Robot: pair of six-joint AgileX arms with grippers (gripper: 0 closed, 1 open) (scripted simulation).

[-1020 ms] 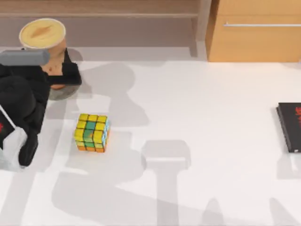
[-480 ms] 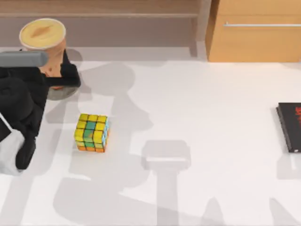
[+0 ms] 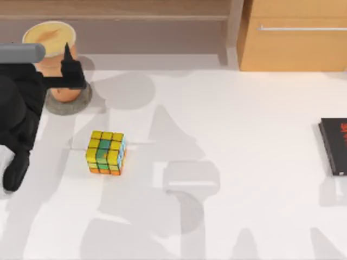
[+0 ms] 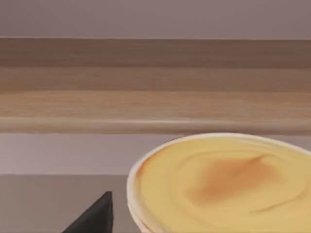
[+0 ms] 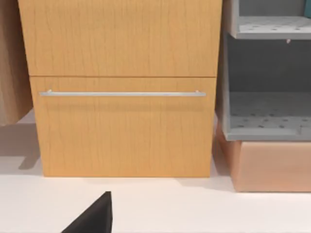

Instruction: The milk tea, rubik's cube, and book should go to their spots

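Where the top view looks down, the milk tea [image 3: 54,57] stands upright on a grey coaster [image 3: 68,103] at the table's far left, and my left gripper [image 3: 60,76] sits right beside it; I cannot tell if its fingers grip. The rubik's cube [image 3: 105,153] waits nearby, nearer my left arm. In the left wrist view, the cup's lid [image 4: 221,182] is close below.

The desk [image 3: 244,162] is smooth, matt white. The cabinet [image 5: 121,87] shows warm wood grain with a brushed-metal handle [image 5: 121,93]. The milk tea [image 3: 51,43], beside the matt black left tool [image 3: 68,73], has a creamy, perhaps glossy lid.
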